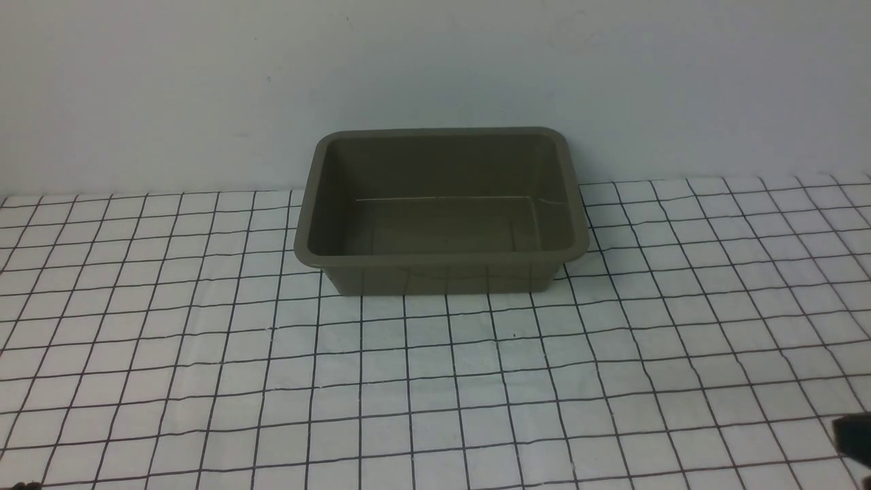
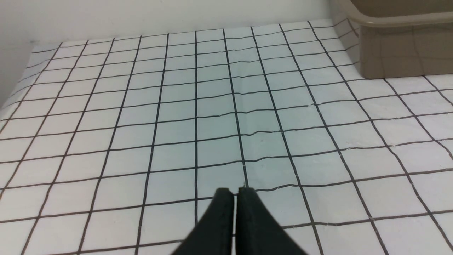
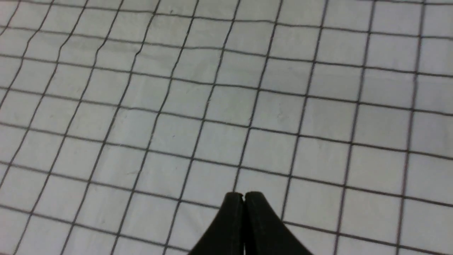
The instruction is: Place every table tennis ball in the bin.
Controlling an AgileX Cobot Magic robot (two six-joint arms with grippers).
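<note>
Olive-brown bin (image 1: 441, 253) sits upright at the far middle of the table (image 1: 204, 381), close to the pale back wall (image 1: 136, 82), on a white cloth with a black grid. Its inside shows bare floor and walls. Table tennis ball: not visible in any view.

Left end effector (image 2: 235, 193): black fingers pressed together, tips touching or nearly so, nothing between them, low over the cloth; a corner of the bin shows in its wrist view. Right end effector (image 3: 243, 197): fingers closed tip to tip, holding nothing, over bare grid cloth. Front view shows only a dark sliver of it at the near right edge.
</note>
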